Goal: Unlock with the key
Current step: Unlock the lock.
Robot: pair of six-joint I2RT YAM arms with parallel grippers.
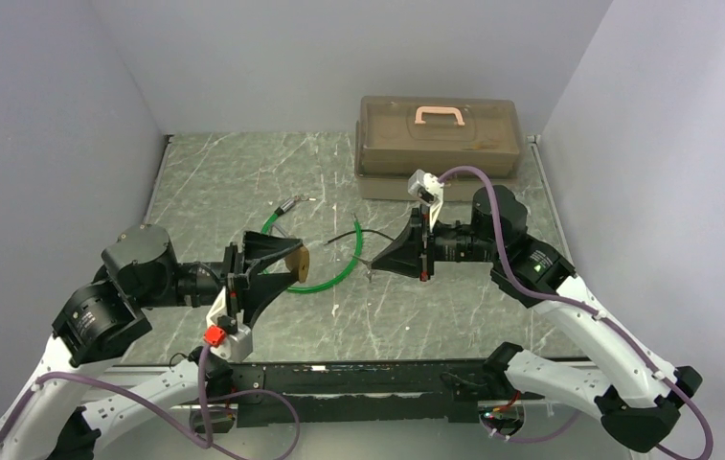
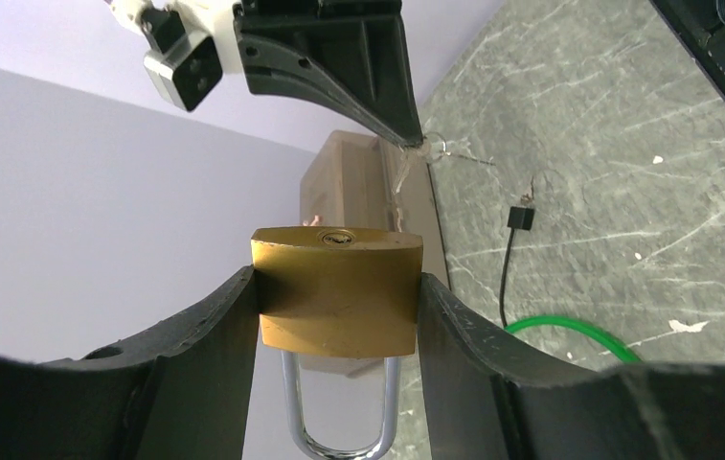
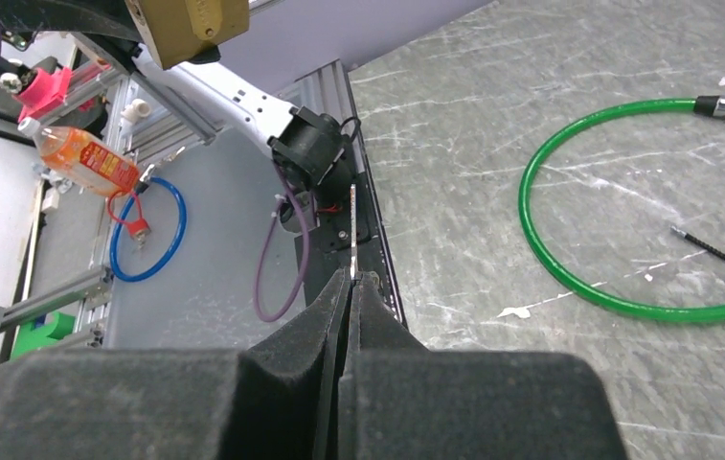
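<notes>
- Right claw [image 3: 351, 287] is pinched fully shut on the key [image 2: 432, 147]. Only a thin sliver of metal pokes out past the fingertips, and the rest of the little bunch hangs at the tip.
- Left claw [image 1: 286, 266] stands about half open, clamped on the two narrow sides of the brass padlock [image 2: 336, 292]. The silver shackle [image 2: 339, 436] points back towards that claw's wrist.
- Both are held up above the middle of the table [image 1: 234, 172], the padlock on the left and the key on the right. There is a clear gap between them, over the green cable [image 1: 331, 278].
- The keyhole [image 2: 336, 239] is on the padlock's free end and faces across the table towards the right claw.
- The key's long axis runs out along the right claw's fingers, pointing roughly towards the table's left edge and so towards the padlock.
- The two are not lined up. From the left wrist, the key tip sits above and to the right of the keyhole; from the right wrist, the padlock is high and to the left of the key's line.
- My judgement is that the next move is a sideways and height correction first, then a straight push along the key's axis. Both arms are moving to do this.
- A closed box [image 1: 438, 134] stands by the far edge, well clear of both claws.
</notes>
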